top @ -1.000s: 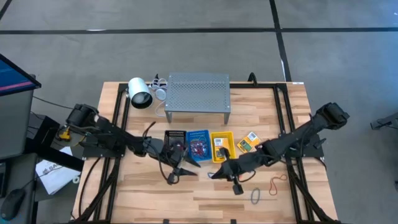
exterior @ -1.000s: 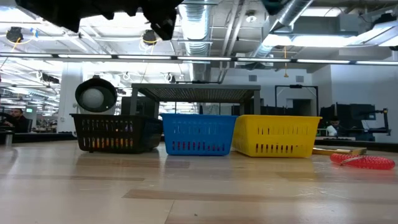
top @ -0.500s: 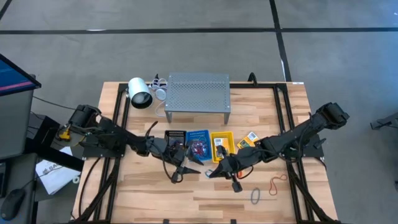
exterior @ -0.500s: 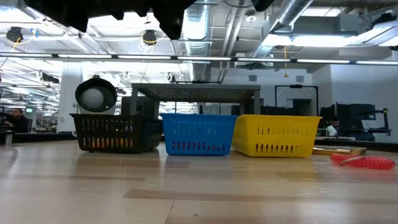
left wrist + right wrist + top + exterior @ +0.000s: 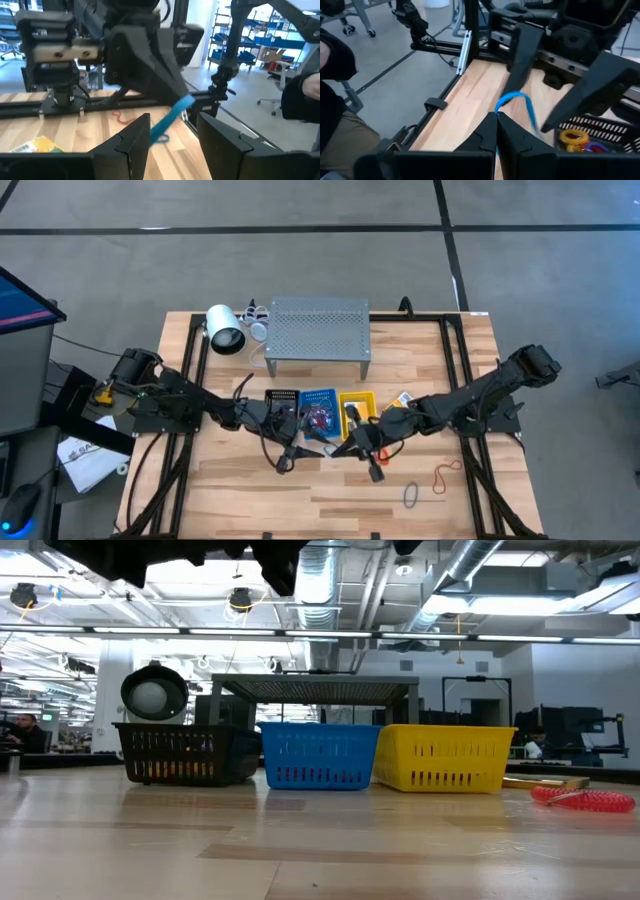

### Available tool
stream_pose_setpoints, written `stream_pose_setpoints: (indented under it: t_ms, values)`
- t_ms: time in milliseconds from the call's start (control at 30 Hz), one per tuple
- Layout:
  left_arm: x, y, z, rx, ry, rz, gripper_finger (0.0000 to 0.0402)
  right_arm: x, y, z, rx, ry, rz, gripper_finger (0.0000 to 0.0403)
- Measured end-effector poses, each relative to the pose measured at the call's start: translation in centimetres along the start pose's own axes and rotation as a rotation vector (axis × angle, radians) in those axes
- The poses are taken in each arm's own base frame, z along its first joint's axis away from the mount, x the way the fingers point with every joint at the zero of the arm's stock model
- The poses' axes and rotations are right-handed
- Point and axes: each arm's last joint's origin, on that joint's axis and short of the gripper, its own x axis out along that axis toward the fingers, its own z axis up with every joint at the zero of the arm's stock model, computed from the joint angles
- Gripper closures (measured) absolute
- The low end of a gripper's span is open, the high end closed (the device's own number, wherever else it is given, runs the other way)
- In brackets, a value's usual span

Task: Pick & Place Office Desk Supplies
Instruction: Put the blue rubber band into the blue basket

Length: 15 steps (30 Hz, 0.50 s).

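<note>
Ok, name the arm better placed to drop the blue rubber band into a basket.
Right. The right hand is shut on the blue rubber band, raised near the blue basket. The left hand is open beside it and holds nothing.

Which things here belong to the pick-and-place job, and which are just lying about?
Job: blue rubber band in the right gripper; loose bands; crayon box; baskets, likely.
Lying about: grey shelf; white cylinder.
</note>
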Motion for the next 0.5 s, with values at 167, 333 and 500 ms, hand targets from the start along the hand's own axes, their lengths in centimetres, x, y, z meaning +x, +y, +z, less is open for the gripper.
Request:
stream_pose_setpoints:
  t_ms: [167, 333, 500]
  values:
    - [0.14, -0.02, 0.26, 0.024, -0.008, -0.001, 0.0243, 0.02, -0.65, 0.32, -0.012, -0.030, 0.007, 0.0403]
    - [0.14, -0.02, 0.26, 0.024, -0.008, -0.001, 0.0243, 0.02, -0.93, 0.35, -0.016, -0.032, -0.001, 0.0403]
    - [0.14, -0.02, 0.26, 0.023, -0.008, -0.002, 0.0243, 0.02, -0.92, 0.43, -0.026, -0.041, 0.000, 0.0403]
